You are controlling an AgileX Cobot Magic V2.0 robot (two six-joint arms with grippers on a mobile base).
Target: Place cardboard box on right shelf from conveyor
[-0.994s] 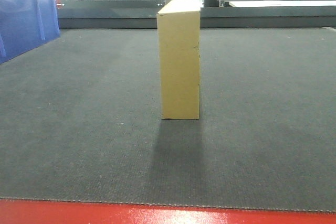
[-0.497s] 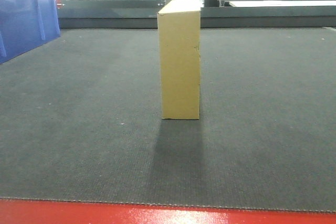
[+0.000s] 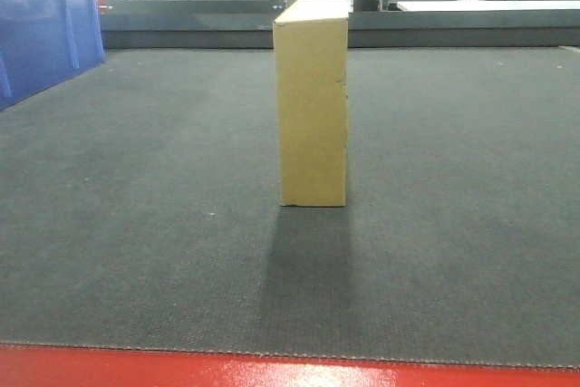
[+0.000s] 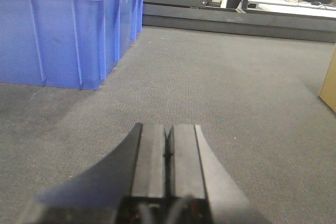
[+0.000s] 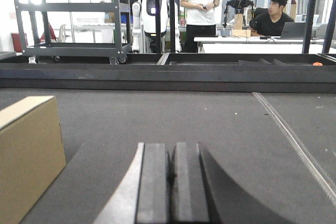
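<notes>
The cardboard box (image 3: 312, 106) stood upright mid-belt on the conveyor (image 3: 136, 224), with a blue bin (image 3: 45, 33) at far left. The left gripper (image 4: 168, 132) and right gripper (image 5: 170, 150) flanked the box, fingers pressed together, holding nothing.

You have the front camera low at the red edge of the conveyor (image 3: 136, 269), facing the cardboard box (image 3: 312, 106) head-on across the belt. Each wrist camera looks forward close over its own jaws; both catch that box, right of your left gripper (image 4: 168, 128) and left of your right gripper (image 5: 171, 146)
</notes>
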